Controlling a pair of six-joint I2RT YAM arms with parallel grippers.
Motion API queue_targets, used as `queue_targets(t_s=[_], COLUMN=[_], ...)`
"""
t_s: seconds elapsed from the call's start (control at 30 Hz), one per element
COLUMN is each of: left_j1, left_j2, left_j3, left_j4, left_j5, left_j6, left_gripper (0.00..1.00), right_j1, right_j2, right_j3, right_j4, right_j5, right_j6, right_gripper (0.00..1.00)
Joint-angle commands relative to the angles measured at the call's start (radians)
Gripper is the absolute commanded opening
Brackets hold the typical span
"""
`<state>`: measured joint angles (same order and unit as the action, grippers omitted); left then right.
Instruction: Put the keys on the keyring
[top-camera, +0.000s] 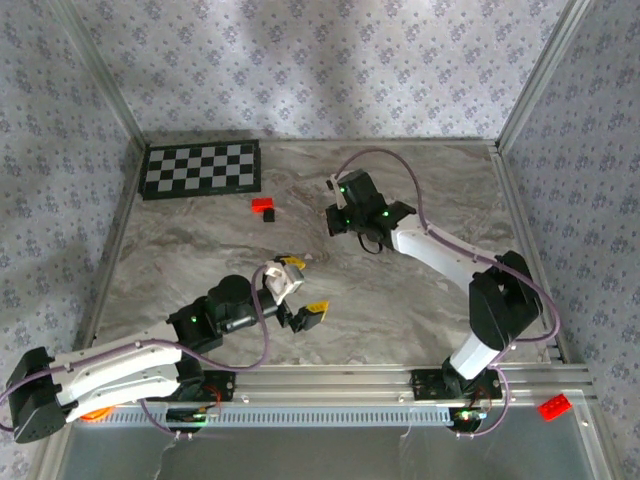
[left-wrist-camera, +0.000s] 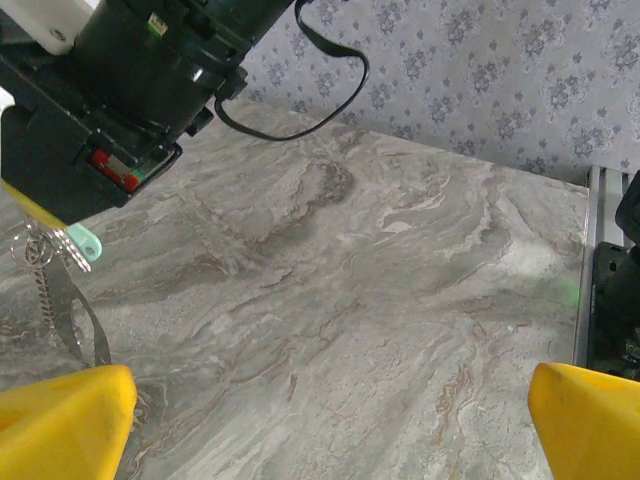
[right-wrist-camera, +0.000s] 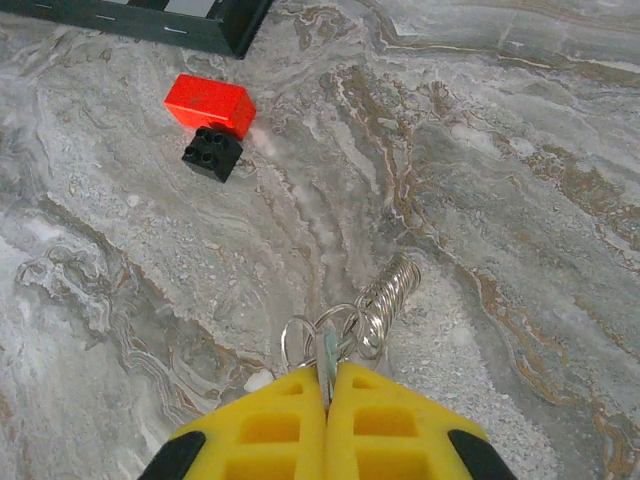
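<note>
My right gripper (right-wrist-camera: 326, 372) is shut, its yellow fingers pinching a thin flat pale key (right-wrist-camera: 327, 350) edge-on. Silvery rings sit at the key, and the keyring (right-wrist-camera: 395, 285), a fine chain of links, trails from them over the marble. In the left wrist view the same key (left-wrist-camera: 84, 243) pokes out under the right gripper's black body, with the keyring (left-wrist-camera: 48, 290) hanging limp toward the table. My left gripper (left-wrist-camera: 325, 440) is open wide, nothing between its yellow fingertips (left-wrist-camera: 65, 420), and faces the right gripper (top-camera: 335, 190) from the near left (top-camera: 305, 290).
A red block (right-wrist-camera: 210, 103) and a small black block (right-wrist-camera: 212, 153) lie just beyond the right gripper, near a checkerboard (top-camera: 200, 168) at the back left. An aluminium rail (left-wrist-camera: 590, 270) runs along the table's right edge. A red brick (top-camera: 553, 406) lies off the table, near right.
</note>
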<state>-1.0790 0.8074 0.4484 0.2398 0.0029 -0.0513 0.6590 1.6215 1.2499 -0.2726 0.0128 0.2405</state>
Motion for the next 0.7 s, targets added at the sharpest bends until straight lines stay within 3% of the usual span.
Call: queue_targets(t_s=[0.0,0.2,0.67], left_j1=[0.008,0.008,0.009], left_j2=[0.001,-0.011,-0.090], left_j3=[0.004,-0.002,-0.005], left_j4=[0.037,0.035,-0.008], left_j5=[0.006,0.007,0.008], left_j6=[-0.008,-0.014,-0.027], left_gripper=[1.00,1.00,1.00], right_j1=[0.011,0.050,0.062], right_j2=[-0.045,-0.081,-0.171], right_j3=[-0.029,-0.096,-0.276], right_j4=[-0.005,-0.021,-0.008], right_j5=[0.037,0.114,0.147], right_j6=[0.012,0.013,0.082], right_gripper=[0.00,0.00,0.00])
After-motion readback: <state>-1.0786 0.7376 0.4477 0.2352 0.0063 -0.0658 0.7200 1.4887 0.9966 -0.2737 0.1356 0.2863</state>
